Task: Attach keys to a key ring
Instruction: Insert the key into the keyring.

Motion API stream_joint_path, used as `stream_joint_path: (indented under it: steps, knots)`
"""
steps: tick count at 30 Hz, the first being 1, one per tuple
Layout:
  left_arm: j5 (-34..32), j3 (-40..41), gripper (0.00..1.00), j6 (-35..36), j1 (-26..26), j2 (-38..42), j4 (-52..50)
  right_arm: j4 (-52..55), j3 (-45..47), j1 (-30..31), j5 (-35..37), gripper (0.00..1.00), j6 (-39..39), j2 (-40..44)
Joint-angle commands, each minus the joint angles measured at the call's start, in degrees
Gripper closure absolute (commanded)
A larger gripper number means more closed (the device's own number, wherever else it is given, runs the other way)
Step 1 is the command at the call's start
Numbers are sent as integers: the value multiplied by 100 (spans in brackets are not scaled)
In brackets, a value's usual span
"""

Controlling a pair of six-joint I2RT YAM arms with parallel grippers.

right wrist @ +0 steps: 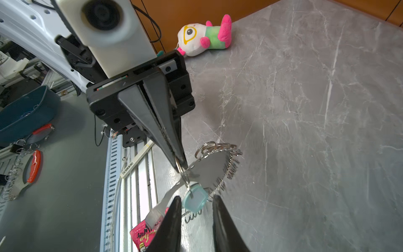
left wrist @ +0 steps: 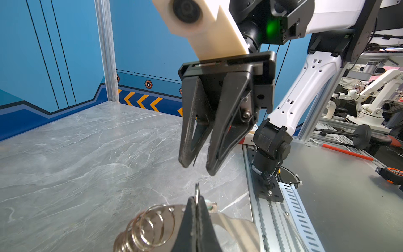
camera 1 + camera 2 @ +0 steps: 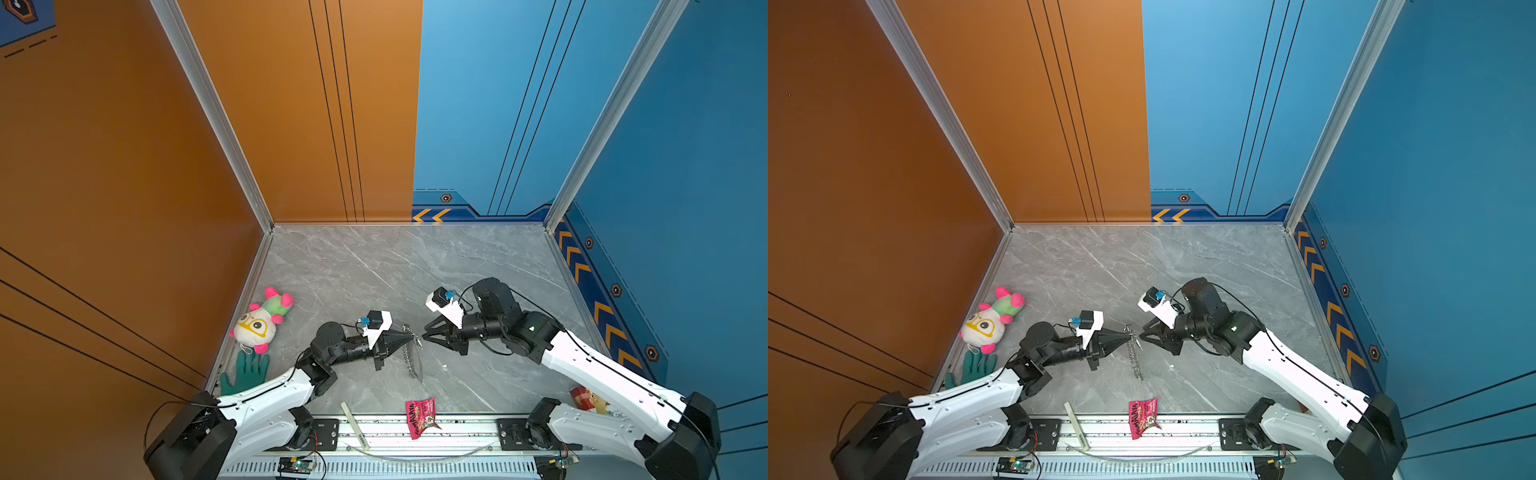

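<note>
Holding up key ring [image 1: 211, 168] over surface [image 3: 374, 270], late in the threading step by the look.

Pinched tight with left hand [image 1: 181, 163] on one small metal ring at the chain edge, rest of band and rings drooping below; cannot tell whether lowest loops touch surface. Spotted tagged key [image 1: 194, 201] dangling off that same pinched ring, right at tips of right hand [image 2: 198, 169], with jaws partly apart either side of tag, gripping nothing. Looks threaded on already, though cannot confirm full seating from these views. Next, probably: close right hand on tag, then open it and back away without snagging tag or chain, check for free hang, then lower ring with left hand. No second key in view.
</note>
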State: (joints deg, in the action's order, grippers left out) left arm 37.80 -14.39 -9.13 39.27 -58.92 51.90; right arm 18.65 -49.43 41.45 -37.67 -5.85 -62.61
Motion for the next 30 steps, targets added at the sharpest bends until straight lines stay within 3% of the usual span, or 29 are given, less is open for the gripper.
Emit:
stream_joint_path:
  steps: [1,8,30]
  knots:
    - [-45,57,100,-228,-66,64,563,-578,187,-10,-467,74,285,82]
    - [99,85,100,-327,-100,47,725,-617,308,39,-232,75,186,71]
    - [632,59,100,-663,-104,-200,1286,-745,320,45,-706,92,66,180]
